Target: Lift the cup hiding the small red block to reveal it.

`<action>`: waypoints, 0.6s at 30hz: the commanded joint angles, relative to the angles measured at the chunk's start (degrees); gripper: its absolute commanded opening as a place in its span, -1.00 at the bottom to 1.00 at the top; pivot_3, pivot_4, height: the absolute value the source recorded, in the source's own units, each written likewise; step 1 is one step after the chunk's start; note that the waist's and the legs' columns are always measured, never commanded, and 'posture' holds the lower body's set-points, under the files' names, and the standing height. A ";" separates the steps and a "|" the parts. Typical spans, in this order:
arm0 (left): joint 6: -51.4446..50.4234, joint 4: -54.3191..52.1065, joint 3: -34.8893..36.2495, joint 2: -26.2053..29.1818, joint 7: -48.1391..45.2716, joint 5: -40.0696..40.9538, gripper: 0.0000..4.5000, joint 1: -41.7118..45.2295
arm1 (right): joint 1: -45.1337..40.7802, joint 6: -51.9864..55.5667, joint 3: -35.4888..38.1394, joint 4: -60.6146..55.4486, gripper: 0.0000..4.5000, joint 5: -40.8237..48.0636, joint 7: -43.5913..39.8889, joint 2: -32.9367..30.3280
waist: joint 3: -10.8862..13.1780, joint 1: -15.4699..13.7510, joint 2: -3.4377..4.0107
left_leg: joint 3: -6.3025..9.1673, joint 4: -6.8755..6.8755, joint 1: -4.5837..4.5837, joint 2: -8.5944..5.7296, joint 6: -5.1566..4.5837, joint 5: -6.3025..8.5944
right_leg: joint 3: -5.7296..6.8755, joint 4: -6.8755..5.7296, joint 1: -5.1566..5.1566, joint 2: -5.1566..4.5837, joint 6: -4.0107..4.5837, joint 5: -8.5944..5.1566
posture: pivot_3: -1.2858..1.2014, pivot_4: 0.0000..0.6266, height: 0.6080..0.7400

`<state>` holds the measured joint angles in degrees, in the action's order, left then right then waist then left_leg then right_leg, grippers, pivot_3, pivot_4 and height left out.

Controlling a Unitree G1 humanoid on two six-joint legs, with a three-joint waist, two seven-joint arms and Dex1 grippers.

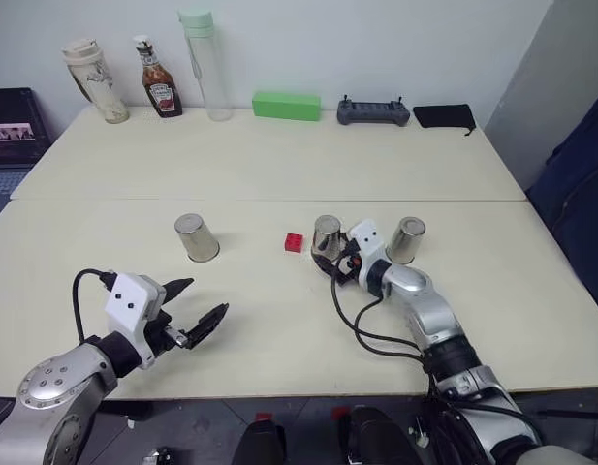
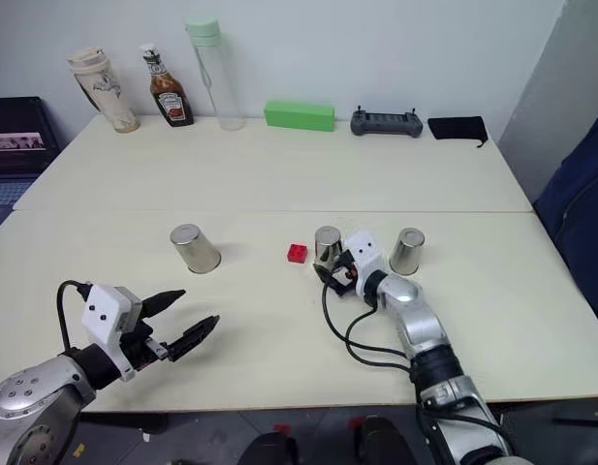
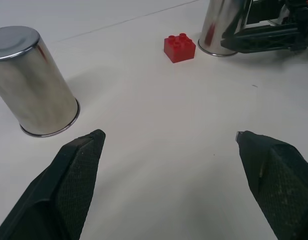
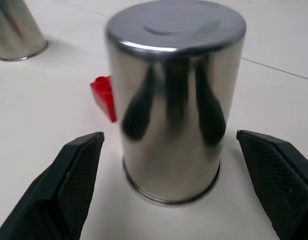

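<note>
Though tiny, studded bright red block [image 1: 294, 242] beside brushed-metal cup [image 1: 326, 237].

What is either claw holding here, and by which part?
Nothing. The right claw stands open around the middle cup without touching it; the left claw is open over bare table.

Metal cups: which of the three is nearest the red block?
The middle cup, standing upside down just right of the small red block, between the open right end effector's fingers. The other two stand farther off.

light: bright, even | shadows: soft, faint under my arms | glare: cup [image 4: 174, 100] mirrors my fingers [image 4: 69, 185] | blur: slight, close up
</note>
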<state>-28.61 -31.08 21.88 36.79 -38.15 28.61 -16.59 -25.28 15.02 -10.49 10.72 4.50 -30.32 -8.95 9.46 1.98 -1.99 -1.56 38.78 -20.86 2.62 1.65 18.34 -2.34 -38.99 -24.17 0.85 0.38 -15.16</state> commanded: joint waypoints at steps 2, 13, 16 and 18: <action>0.89 -1.31 0.75 0.07 0.21 0.04 1.00 -0.38 | 5.97 8.02 -0.62 -17.50 0.99 0.89 -1.18 -4.34 | 0.01 -0.10 0.01 | -0.02 0.00 0.00 -0.01 0.00 0.00 | -0.02 0.01 0.00 -0.01 -0.01 0.00 | 0.03 -0.52 1.00; -1.27 -2.79 1.01 0.61 2.87 -0.15 1.00 0.68 | 24.34 16.36 5.04 -43.99 0.99 12.11 -4.80 -11.54 | 0.04 0.05 -0.02 | -0.03 0.03 0.07 0.02 0.00 -0.01 | -0.03 0.00 0.04 0.06 -0.38 -0.23 | 0.03 -0.52 1.00; -1.26 -1.95 0.60 1.05 3.35 -0.81 1.00 1.92 | 26.26 15.80 5.34 -47.15 0.99 12.87 -3.47 -11.42 | 0.04 -0.04 -0.03 | -0.07 0.04 0.12 0.02 0.01 -0.02 | -0.06 0.00 0.05 0.08 -0.47 -0.18 | 0.03 -0.52 1.00; -1.36 -1.48 0.47 1.06 3.30 -0.87 1.00 2.63 | 26.94 15.87 5.63 -48.68 0.99 13.26 -2.33 -11.04 | 0.03 -0.11 -0.05 | -0.02 0.05 0.12 0.03 0.01 -0.03 | -0.03 0.00 0.06 0.10 -0.47 -0.18 | 0.03 -0.52 1.00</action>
